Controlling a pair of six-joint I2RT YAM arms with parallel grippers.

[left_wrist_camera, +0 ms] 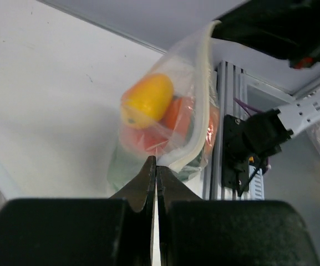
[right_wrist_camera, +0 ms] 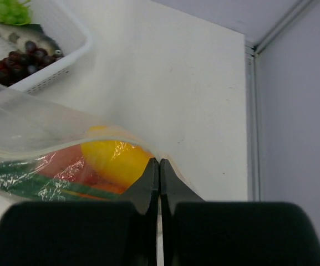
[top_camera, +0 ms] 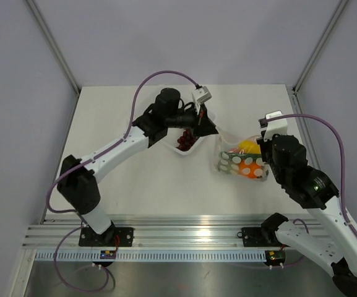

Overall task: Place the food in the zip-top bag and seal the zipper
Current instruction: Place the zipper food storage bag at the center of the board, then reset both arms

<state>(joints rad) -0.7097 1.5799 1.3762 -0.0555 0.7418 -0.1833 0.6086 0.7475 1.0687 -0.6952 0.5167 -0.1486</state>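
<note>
The clear zip-top bag (top_camera: 240, 163) hangs between my two grippers, just above the table. Inside it are a yellow piece (left_wrist_camera: 148, 100), orange pieces (left_wrist_camera: 176, 113) and a green onion (right_wrist_camera: 32, 185). My left gripper (left_wrist_camera: 157, 164) is shut on one end of the zipper strip (left_wrist_camera: 204, 94). In the top view the left gripper (top_camera: 215, 131) is at the bag's left end. My right gripper (right_wrist_camera: 160, 164) is shut on the bag's mouth edge beside the yellow piece (right_wrist_camera: 115, 158); it (top_camera: 262, 143) is at the bag's right end.
A white tray (top_camera: 189, 150) sits left of the bag, under the left arm, holding dark grapes (right_wrist_camera: 15, 61), a green piece (right_wrist_camera: 7, 11) and more food. The table's right edge and frame post (right_wrist_camera: 251, 111) lie close to the right gripper.
</note>
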